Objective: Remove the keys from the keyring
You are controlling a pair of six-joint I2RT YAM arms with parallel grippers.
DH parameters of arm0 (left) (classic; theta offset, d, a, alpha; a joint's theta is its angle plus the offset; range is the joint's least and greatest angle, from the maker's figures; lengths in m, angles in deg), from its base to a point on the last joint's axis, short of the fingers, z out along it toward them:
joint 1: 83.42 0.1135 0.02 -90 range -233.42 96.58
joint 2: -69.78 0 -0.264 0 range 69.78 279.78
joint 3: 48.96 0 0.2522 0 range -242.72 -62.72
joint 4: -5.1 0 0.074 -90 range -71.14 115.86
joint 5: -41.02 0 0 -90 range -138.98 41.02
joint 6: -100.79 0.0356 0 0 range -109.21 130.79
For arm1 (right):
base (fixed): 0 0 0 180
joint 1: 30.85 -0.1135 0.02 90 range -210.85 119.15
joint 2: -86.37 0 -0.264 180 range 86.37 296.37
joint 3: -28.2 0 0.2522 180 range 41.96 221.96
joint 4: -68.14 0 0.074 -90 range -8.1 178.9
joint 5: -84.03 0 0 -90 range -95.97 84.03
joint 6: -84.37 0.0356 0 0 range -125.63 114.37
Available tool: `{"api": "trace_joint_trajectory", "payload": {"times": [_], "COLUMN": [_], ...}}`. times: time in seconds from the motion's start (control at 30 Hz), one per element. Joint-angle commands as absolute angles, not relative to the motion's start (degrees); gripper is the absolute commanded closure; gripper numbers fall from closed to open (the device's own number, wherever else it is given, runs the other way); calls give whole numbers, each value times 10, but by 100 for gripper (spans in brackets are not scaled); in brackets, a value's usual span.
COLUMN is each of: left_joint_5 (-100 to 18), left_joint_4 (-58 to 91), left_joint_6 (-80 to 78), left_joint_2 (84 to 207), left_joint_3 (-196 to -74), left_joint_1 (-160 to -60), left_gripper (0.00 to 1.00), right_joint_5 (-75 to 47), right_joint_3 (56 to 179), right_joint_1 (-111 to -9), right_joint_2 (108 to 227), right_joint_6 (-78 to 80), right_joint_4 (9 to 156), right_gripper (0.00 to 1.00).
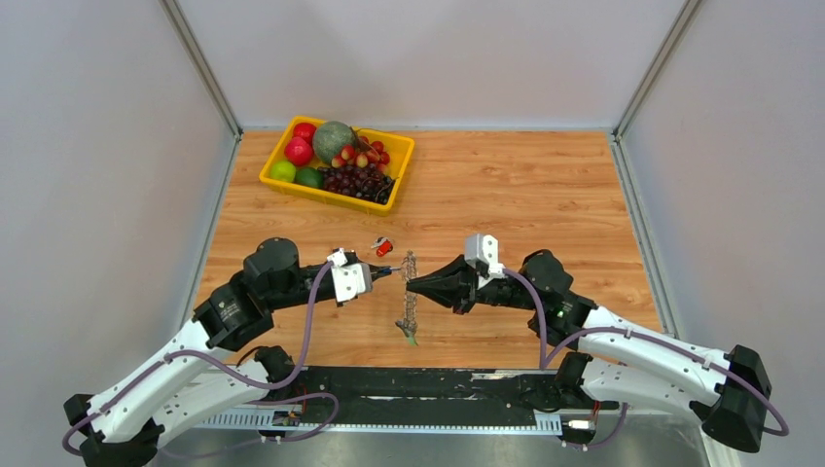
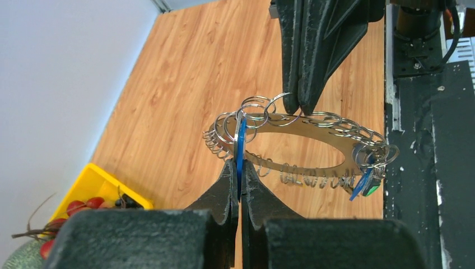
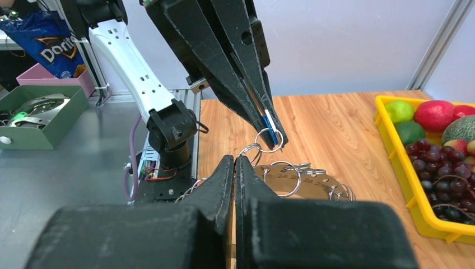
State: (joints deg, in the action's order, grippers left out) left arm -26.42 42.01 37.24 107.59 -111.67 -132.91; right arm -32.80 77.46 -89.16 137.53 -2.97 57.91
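**Q:** Panel A: where does the ring sit relative to the two hands?

**A:** The large, flat, silvery oval keyring (image 2: 291, 147), hung with many small wire split rings, is held between the two arms over the wooden table (image 1: 545, 195). The right gripper (image 2: 299, 107) has its black fingers pressed together on one long rim of the keyring. From above the keyring is seen edge-on as a thin line, directly at that gripper's tips.

**Q:** And the left hand?

**A:** The left gripper (image 2: 240, 163) is clamped on the blue plastic head of a small silvery key (image 2: 241, 143). This blue-headed key hangs by a split ring at one end of the keyring, so the fingertips sit just beside the rim and opposite the right gripper.

**Q:** Which other keys are visible?

**A:** A second blue head and a green head (image 2: 367, 182) dangle together at the opposite end of the keyring. A small red-headed key (image 1: 382, 246) lies loose on the table, near the left gripper and apart from the keyring.

**Q:** Background?

**A:** A yellow plastic tray (image 1: 331, 197) of fruit stands well apart, at the far left.
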Motion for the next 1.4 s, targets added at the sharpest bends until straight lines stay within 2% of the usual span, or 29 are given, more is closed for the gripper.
{"api": "trace_joint_trajectory", "payload": {"times": [0.0,0.23,0.87,1.07,1.23,1.37], "left_joint_5": [-267,-207,-170,-250,-263,-259], "left_joint_4": [389,377,349,367,402,426], "left_joint_6": [306,269,261,284,325,352], "left_joint_2": [1081,1100,1074,1061,1063,1068], "left_joint_3": [-1118,-1106,-1086,-1100,-1132,-1148], "left_joint_1": [-1330,-1331,-1330,-1331,-1331,-1330], "left_gripper": [100,100,100,100,100,100], "right_joint_5": [-336,-327,-309,-346,-337,-321], "right_joint_3": [770,768,763,785,786,790], "right_joint_1": [-890,-890,-890,-890,-890,-889], "right_joint_2": [1357,1355,1366,1376,1364,1352], "right_joint_6": [-44,-51,-53,-52,-50,-53], "right_joint_4": [503,489,494,541,566,587], "right_gripper": [100,100,100,75,65,63]}}
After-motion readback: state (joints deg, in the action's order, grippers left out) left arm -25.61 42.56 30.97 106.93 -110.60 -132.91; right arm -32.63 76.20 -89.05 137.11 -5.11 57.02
